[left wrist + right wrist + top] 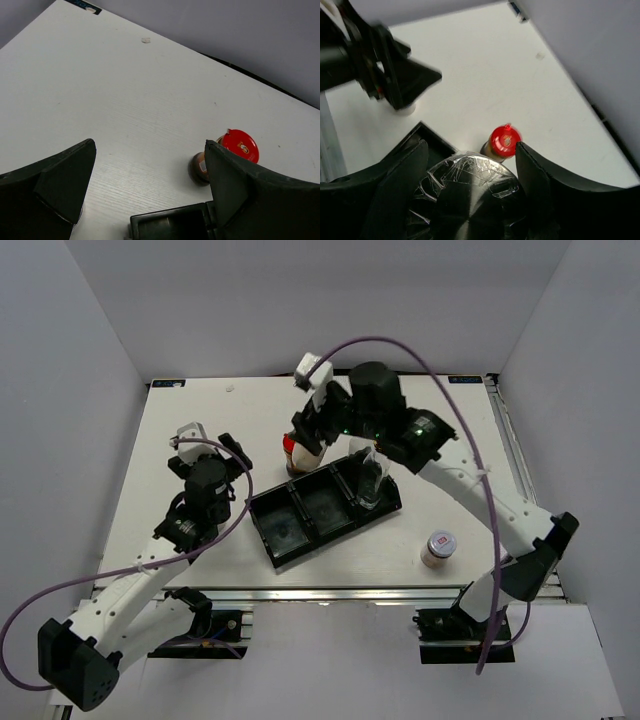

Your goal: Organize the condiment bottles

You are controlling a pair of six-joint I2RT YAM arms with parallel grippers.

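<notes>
The red jar (290, 446) stands just behind the tray (262, 525), beside the right gripper (471, 150), which grasps a silver-capped shaker (470, 195). The left gripper (150, 145) is released and empty. A glass bottle (370, 480) stands in the tray's right compartment.

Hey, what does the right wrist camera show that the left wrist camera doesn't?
Only the right wrist view shows a silver-capped container sitting between the right gripper fingers. It also shows the left gripper from outside, above the table.

Only the left wrist view looks out between the left gripper's own fingers, which are spread wide with nothing between them.

Both show the red-lidded jar standing on the white table close to a corner of the black tray.
</notes>
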